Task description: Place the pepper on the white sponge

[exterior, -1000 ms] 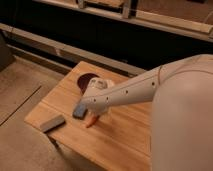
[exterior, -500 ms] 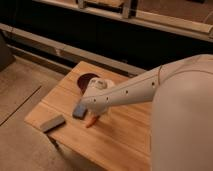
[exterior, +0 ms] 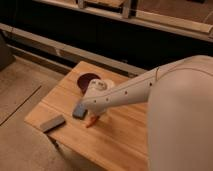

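Wooden table [exterior: 125,137], one pepper [exterior: 90,121], one white sponge [exterior: 79,111], end effector [exterior: 95,114] over pepper, grip unclear

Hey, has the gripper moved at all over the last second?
No. The gripper stays low over the wooden table by the white sponge and pepper, keeping the same gap from the long grey block.

One camera looks steeply down from the near right, along the arm [exterior: 135,90], onto the wooden table [exterior: 125,137]; the gripper [exterior: 89,113] is at the table's middle.
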{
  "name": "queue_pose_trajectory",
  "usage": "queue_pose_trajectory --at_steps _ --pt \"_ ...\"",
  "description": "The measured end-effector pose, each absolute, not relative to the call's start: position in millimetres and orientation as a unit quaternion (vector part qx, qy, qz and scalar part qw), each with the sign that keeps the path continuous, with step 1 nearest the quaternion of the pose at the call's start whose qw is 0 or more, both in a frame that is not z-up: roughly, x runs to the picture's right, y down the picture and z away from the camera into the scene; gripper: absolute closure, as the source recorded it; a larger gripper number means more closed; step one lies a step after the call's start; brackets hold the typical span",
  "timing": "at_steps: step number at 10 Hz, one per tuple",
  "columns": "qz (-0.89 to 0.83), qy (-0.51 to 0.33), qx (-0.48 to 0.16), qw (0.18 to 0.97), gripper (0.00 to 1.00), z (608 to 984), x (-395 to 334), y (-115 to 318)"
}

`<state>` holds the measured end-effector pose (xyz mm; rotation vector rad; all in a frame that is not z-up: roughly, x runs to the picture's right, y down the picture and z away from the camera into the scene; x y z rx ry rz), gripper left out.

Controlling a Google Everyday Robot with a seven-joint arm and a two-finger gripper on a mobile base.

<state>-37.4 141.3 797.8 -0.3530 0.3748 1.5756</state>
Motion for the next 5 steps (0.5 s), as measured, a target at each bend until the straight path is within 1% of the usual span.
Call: queue_pose_trajectory --at_steps 5 --pt "0.7 0.162 -0.16 0.677 0.35 800.1 -38.4 141.3"
